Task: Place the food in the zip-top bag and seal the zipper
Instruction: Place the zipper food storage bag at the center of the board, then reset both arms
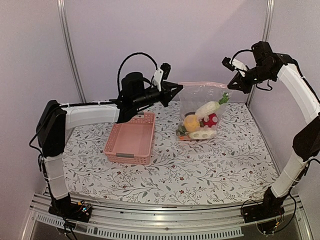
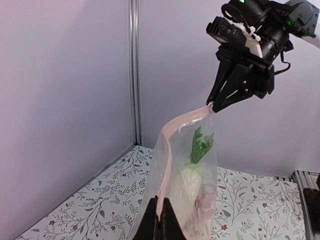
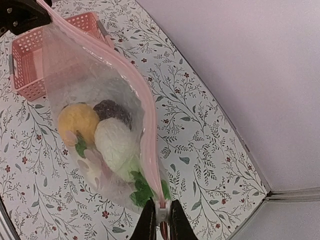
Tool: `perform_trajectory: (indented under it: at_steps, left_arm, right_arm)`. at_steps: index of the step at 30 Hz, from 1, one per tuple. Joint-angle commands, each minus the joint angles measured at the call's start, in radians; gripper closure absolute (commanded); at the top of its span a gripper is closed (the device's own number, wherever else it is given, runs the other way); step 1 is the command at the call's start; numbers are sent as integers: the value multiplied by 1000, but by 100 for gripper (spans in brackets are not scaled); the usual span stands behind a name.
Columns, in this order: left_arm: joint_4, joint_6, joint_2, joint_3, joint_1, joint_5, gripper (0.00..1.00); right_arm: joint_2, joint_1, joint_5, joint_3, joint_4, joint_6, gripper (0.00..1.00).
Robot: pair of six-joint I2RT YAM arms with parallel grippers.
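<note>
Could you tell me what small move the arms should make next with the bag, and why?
Probably slide the right claw along the zipper toward the left claw, pressing it shut. Both claws pinch opposite ends of that pink strip, stretching the zip-top bag taut between them with the food already inside. Whether the strip is fully pressed closed cannot be told.

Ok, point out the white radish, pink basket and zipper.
white radish [image 1: 207, 108], top external view, on its white body.
pink basket [image 1: 131, 138], top external view, on its bare floor.
zipper [image 3: 144, 125], right wrist view, midway along the pink strip.
</note>
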Motion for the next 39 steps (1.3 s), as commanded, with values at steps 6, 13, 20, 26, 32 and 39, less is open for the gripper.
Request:
perform_trajectory:
  at_steps: [6,13,20,26,32,39]
  left_arm:
    - [31,-126,3,-180,16,217,84]
    - [8,-72,-288,-510,-35,127,50]
    - [-257,21,-516,-550,-35,-54,36]
    - [-513,30,-627,-484,-26,-437,24]
    - [-828,-14,-717,-358,-8,-760,3]
    - [-981,-107,-843,-281,27,-922,0]
  right_arm:
    - [-128,17,-155,-423,43,-16,94]
    - [-360,102,-212,-736,41,-39,70]
    - [-366,90,-290,-692,82,28,67]
    - [-347,58,-199,-639,310,264,54]
    - [-416,-42,-17,-652,605,538,1]
    - [-443,-48,277,-604,687,782,1]
